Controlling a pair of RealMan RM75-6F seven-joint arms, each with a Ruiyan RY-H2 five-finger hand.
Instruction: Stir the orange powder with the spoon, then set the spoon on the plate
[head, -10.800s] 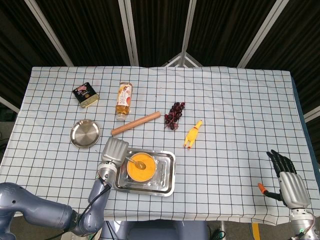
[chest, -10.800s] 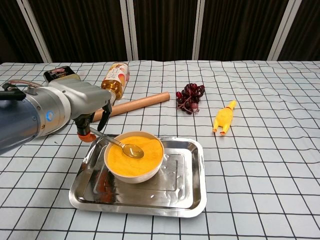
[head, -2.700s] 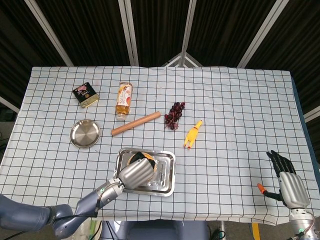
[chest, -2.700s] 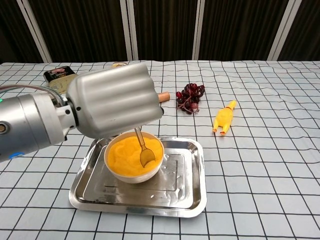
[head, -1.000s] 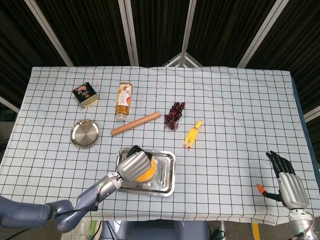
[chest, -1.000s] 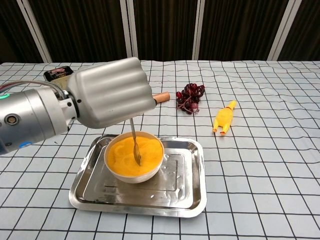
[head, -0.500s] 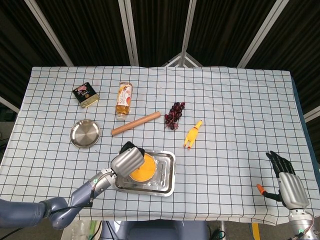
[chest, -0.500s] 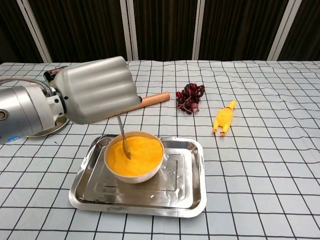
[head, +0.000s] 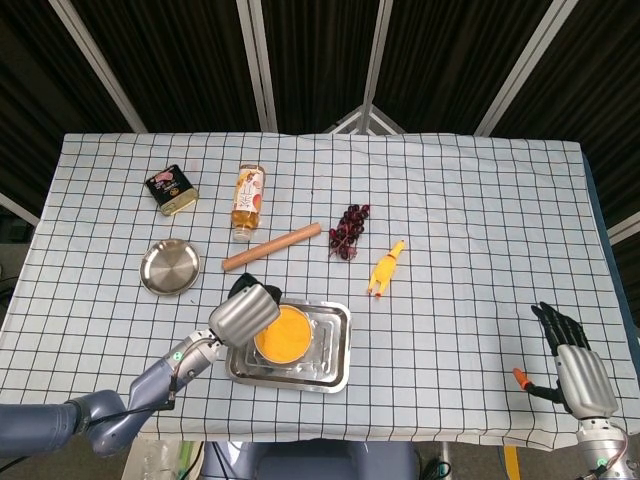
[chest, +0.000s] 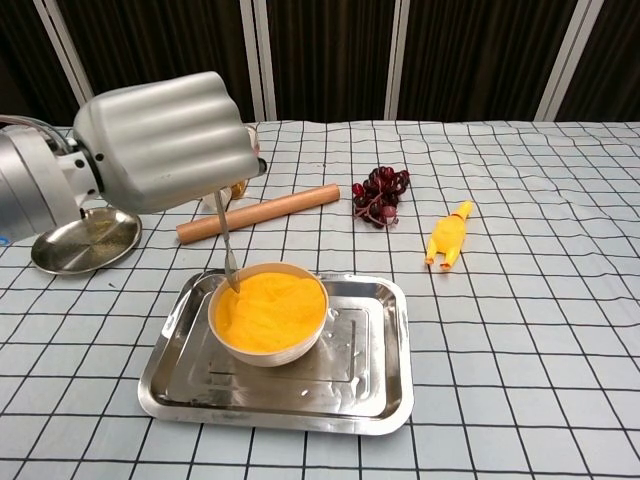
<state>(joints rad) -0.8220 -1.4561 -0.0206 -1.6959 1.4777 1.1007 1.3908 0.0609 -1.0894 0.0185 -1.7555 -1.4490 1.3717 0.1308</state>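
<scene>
The left hand (chest: 160, 140) is curled into a fist around the handle of the spoon (chest: 226, 250), which hangs almost straight down below it, the tip at the left edge of the orange powder (chest: 270, 308). The powder fills a bowl (chest: 262, 350) just below and to the right of that hand, and the bowl stands in the left part of a steel tray (chest: 370, 390). Left of the hand and a little beyond it, the round metal plate (chest: 85, 240) sits on the checked cloth with nothing on it. Just beyond the hand lies a rolling pin (chest: 270, 212), with a bottle (head: 248, 200) and a small tin (head: 171, 190) further off behind it. Further right of the hand are a bunch of dark grapes (chest: 380, 195) and a yellow rubber chicken (chest: 448, 236). The right hand (head: 572, 360) rests far off at the near right corner of the table, fingers spread apart and holding nothing.
</scene>
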